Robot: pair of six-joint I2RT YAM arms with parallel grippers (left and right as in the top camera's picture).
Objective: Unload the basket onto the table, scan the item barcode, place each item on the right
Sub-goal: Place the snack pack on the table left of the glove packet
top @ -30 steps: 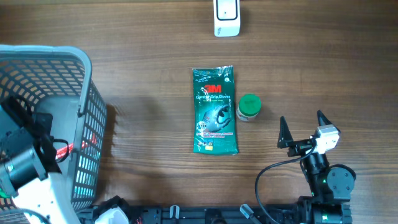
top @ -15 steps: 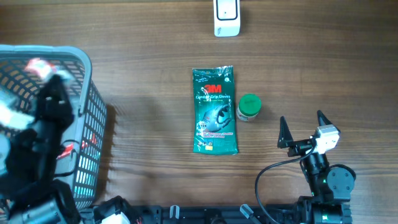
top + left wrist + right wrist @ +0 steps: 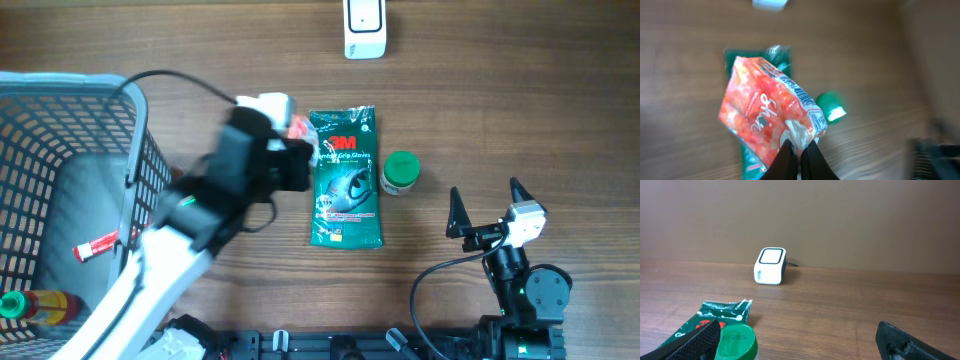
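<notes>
– Brown wood-grain bench (image 3: 520,90) all round, with a grey mesh basket (image 3: 60,82) at its left end. Where is the item?

– An orange-red snack packet (image 3: 765,110) hangs from the left jaws, which are clenched on its lower edge. The left arm (image 3: 200,215) reaches from the basket side toward the middle. From overhead, only an orange corner of the packet shows, at the top left corner of the green 3M gloves pack (image 3: 346,178).

– And the scanner?

– The white barcode scanner (image 3: 365,28) stands at the far edge of the bench, well apart from the packet.

– Can you read the packet's print?

– No, the left wrist view is blurred. A white printed strip runs along the packet's right edge.

– What about the right jaws?

– Released, spread wide and empty, well above the bench, right of the gloves pack.

– Anything else out?

– A small green-capped jar (image 3: 401,172) sits just beside the gloves pack's right side. In the basket lie a red tube (image 3: 97,243) and a green-capped bottle (image 3: 30,303).
</notes>
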